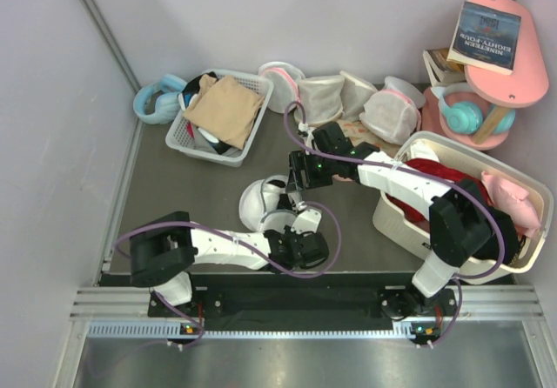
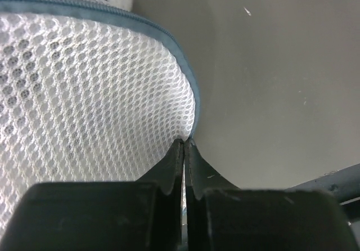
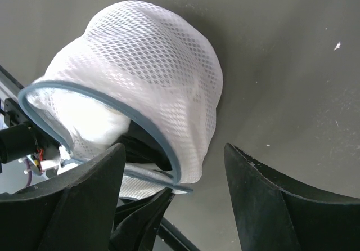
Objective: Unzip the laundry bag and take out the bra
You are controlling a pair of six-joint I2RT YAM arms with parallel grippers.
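The laundry bag (image 1: 261, 198) is a white mesh dome with a grey-blue zipper rim, lying on the dark table just ahead of the arms. My left gripper (image 1: 292, 224) is shut on its rim; in the left wrist view the fingertips (image 2: 178, 149) pinch the zipper edge beside the mesh (image 2: 84, 93). My right gripper (image 3: 174, 149) is open and hovers just above the bag (image 3: 152, 59), which gapes along the rim. A dark shape (image 3: 143, 144) shows inside the opening; I cannot tell whether it is the bra. In the top view the right gripper (image 1: 294, 195) sits at the bag's right side.
A white slatted basket (image 1: 187, 136) with tan cloth stands at the back left, next to blue headphones (image 1: 157, 97). Mesh bags with pink trim (image 1: 348, 97) lie at the back. A white tub (image 1: 396, 218) holding a red garment is on the right. A pink shelf (image 1: 513, 88) carries a book.
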